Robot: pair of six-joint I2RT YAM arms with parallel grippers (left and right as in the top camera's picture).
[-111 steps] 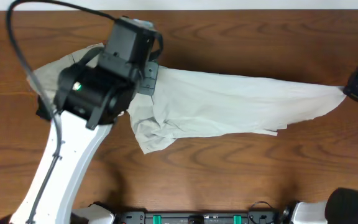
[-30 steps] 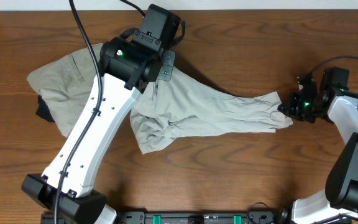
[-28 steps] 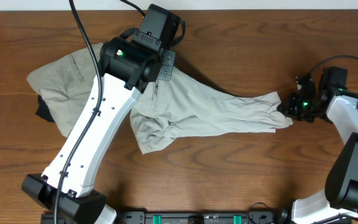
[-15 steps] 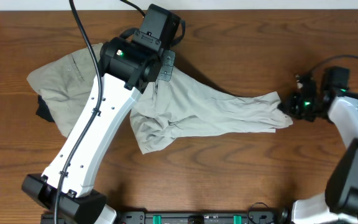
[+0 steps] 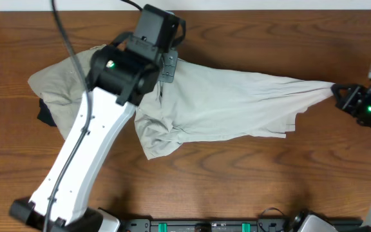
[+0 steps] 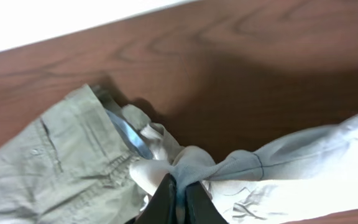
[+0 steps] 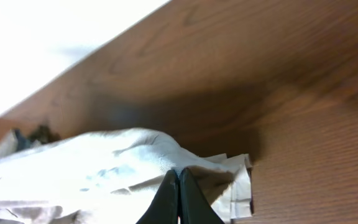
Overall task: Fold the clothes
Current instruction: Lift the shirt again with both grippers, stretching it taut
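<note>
Left gripper (image 6: 179, 194): clamped on a fold of the cream cloth (image 5: 237, 106), beside the khaki cloth (image 6: 55, 162) (a blue strip (image 6: 128, 132) shows only here).
Right gripper (image 7: 179, 186): pinching the cream cloth's corner.
Overhead: the cream cloth spans the table (image 5: 237, 187), with the left arm stretched far.

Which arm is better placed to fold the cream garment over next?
Right, likely: the right gripper pinches the cream garment at its free end; the left gripper anchors it beside the khaki garment.

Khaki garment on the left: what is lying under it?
Under the khaki garment, a dark thing shows at its lower left edge. The rest is covered, so I cannot tell what it is.
</note>
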